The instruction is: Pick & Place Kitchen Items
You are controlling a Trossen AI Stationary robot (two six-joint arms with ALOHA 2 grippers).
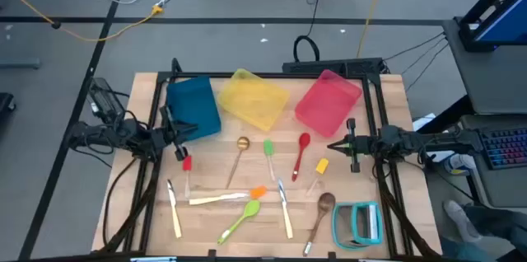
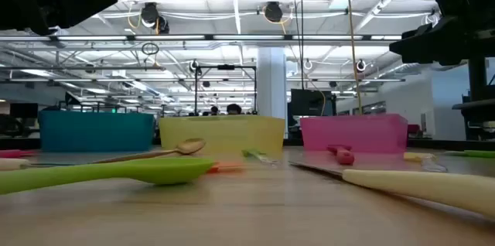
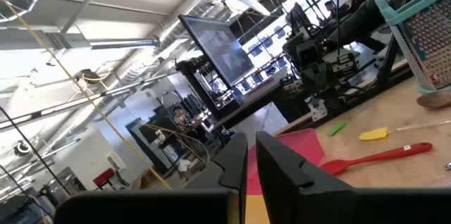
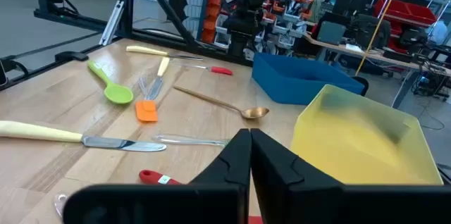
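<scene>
Three bins, blue (image 1: 193, 105), yellow (image 1: 255, 97) and pink (image 1: 328, 100), line our table's far edge, and the kitchen items (image 1: 247, 186) all lie scattered on the wood nearer us, so we judge no pick has begun. Both the left gripper (image 1: 182, 138) and right gripper (image 1: 352, 144) hang at the sides, fingers together and empty; next, one must open and descend. Only our right wrist view shows the brass spoon (image 4: 224, 103) beside the blue bin clearly.

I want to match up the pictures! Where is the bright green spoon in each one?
High view: the green spoon lies low in the middle, near the table's front edge.
Low view: it stretches across the left foreground.
Left wrist view: not in it.
Right wrist view: it lies at the left, beside the orange spatula.
Shared landmark: the yellow bin, in the high, low and right wrist views.
</scene>
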